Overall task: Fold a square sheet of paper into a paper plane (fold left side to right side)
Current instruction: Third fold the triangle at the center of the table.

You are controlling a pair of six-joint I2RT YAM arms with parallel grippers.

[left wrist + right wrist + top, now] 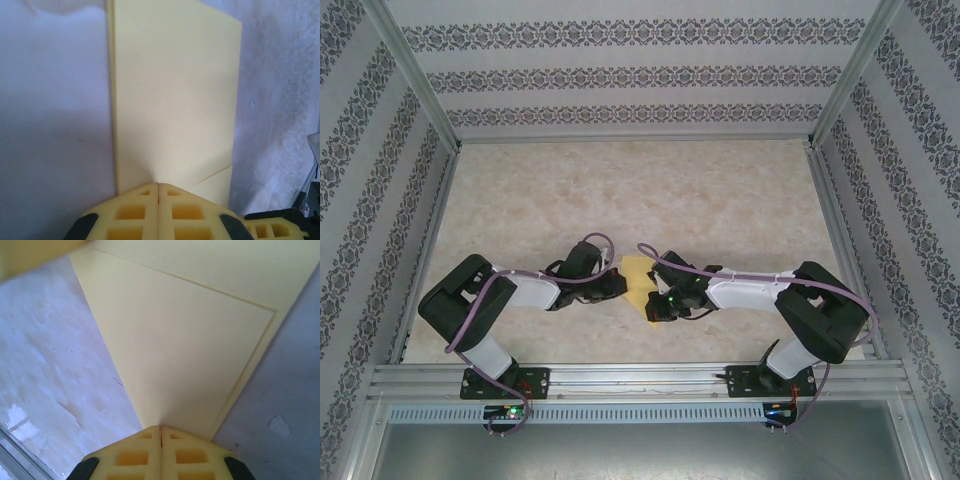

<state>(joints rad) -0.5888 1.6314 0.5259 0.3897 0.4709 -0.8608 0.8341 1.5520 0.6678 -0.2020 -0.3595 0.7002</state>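
**A:** Where's the paper (636, 285)?

**B:** Flat on the surface (620, 190), toward the near side, between the two arms.

**A:** Look of it?

**B:** Pale yellow, matte, thin. From the left wrist it reads as a narrow rectangle. It has a doubled edge down one long side and one slanted crease across a corner by the fingers. From the right wrist, a triangular flap lies over the layer below, and the edges are not quite flush.

**A:** Pincers?

**B:** Left pincer (159, 186) is closed tight, fingers meeting, tips at the paper's near edge. Right pincer (161, 428) is the same, closed, with its tips at the flap's point. No paper shows between either pair of fingers. It looks like pressing rather than pinching, though I cannot tell for sure.

**A:** How will it handle?

**B:** My guess is very light and limp, apt to skate on this smooth surface. Creases should hold once pressed, but a hard pinch would dent or tear it.

**A:** Where to take hold?

**B:** A free edge or corner, not the folded side, with the other pincer pinning the sheet down so it does not slide
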